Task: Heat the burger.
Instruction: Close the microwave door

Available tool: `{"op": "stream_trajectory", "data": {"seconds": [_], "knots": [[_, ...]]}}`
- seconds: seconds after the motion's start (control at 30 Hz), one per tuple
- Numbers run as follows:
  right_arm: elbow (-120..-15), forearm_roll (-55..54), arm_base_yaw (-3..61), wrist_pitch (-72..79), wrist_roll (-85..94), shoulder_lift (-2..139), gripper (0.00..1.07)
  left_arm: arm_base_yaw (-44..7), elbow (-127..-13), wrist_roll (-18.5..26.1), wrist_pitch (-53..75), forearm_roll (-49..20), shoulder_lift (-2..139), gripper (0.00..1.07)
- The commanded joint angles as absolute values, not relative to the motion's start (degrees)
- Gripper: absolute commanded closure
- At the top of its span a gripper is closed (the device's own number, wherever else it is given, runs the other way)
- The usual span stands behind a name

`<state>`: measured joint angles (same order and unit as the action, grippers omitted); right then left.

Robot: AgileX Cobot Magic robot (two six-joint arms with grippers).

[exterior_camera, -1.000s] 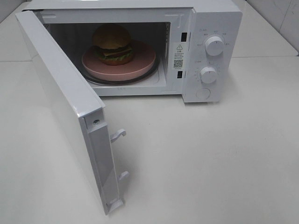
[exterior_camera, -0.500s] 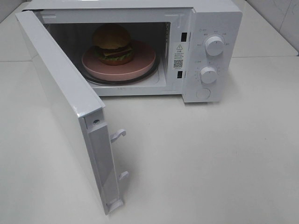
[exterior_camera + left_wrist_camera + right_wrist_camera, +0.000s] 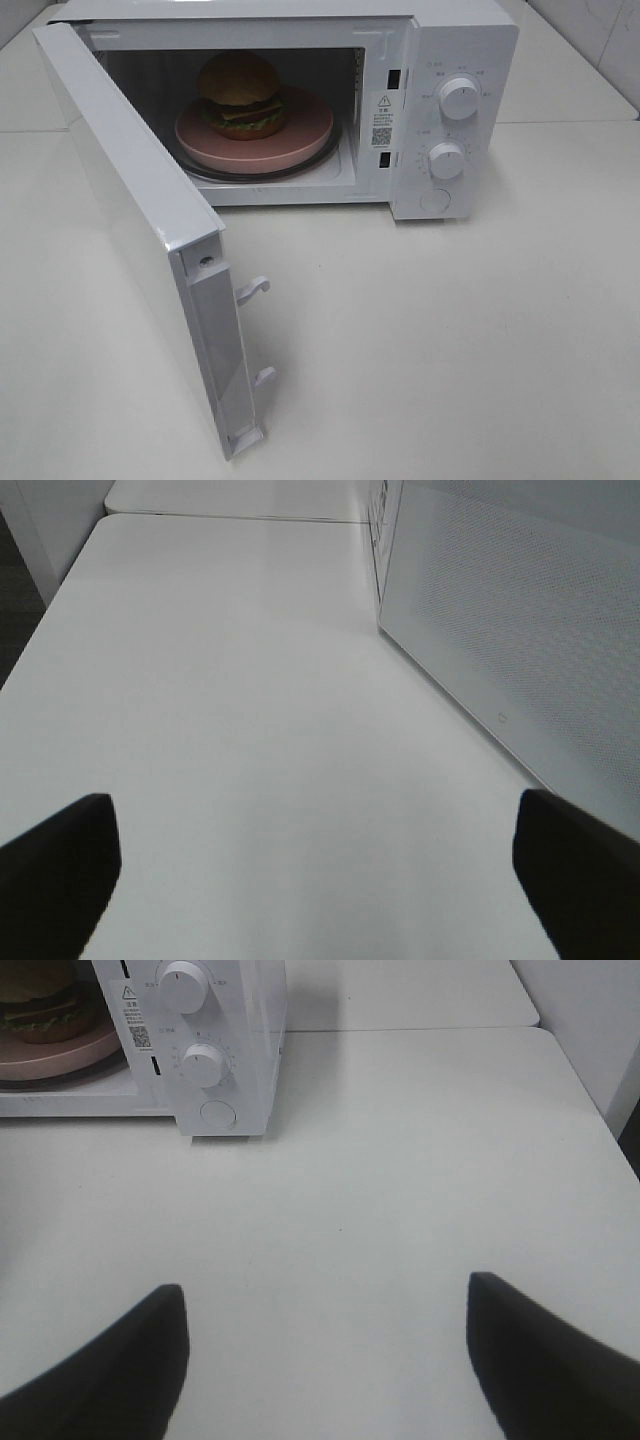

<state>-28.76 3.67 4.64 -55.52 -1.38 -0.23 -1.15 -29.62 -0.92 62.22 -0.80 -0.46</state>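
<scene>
The burger (image 3: 240, 95), with a domed tan bun, sits on a pinkish plate (image 3: 300, 135) inside the white microwave (image 3: 455, 40). The microwave door (image 3: 140, 230) stands wide open, swung toward the front left. The burger also shows at the edge of the right wrist view (image 3: 40, 1005). Neither gripper shows in the exterior high view. My left gripper (image 3: 315, 865) is open over the bare table, beside the door's outer face (image 3: 520, 630). My right gripper (image 3: 325, 1350) is open over the table, in front of the microwave's control panel (image 3: 205, 1060).
The microwave has two white knobs (image 3: 459, 97) (image 3: 446, 160) and a round button (image 3: 434, 201) on its right panel. Two door latches (image 3: 252, 290) stick out of the open door's edge. The white table (image 3: 450, 350) spreads in front and to the right.
</scene>
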Motion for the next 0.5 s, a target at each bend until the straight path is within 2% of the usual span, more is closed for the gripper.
{"op": "stream_trajectory", "data": {"seconds": [0.03,0.5], "knots": [[-28.4,3.5,4.5,-55.1,-0.9,-1.7,0.31,-1.5,-29.6,-1.1,61.4,-0.8,-1.0,0.06],[-28.4,3.5,4.5,-55.1,-0.9,-1.7,0.31,-1.5,-30.3,-1.0,60.6,-1.1,-0.5,0.06]]}}
